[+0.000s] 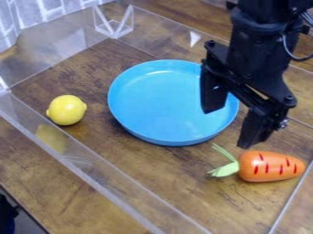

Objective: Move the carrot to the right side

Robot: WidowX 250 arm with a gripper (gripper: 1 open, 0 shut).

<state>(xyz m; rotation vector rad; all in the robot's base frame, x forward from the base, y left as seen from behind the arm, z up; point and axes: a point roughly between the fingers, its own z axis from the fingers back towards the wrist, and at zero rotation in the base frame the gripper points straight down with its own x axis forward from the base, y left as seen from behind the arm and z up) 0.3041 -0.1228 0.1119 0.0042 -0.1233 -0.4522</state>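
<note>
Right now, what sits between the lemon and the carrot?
In the camera view, the blue plate lies between the lemon and the carrot.

We have just one view. Our camera sits up high and looks down at a slant across the table [73, 196], which runs corner to corner through the picture. We are close, so we see only part of the table. Its near corner is cut off at the bottom left, and its right edge runs out of the picture. The plate [153, 101] sits near the middle of our view, the lemon [66, 111] on the left, the carrot [270, 165] low on the right. The arm [263, 46] comes in from the top right, and we cannot see its top.
</note>
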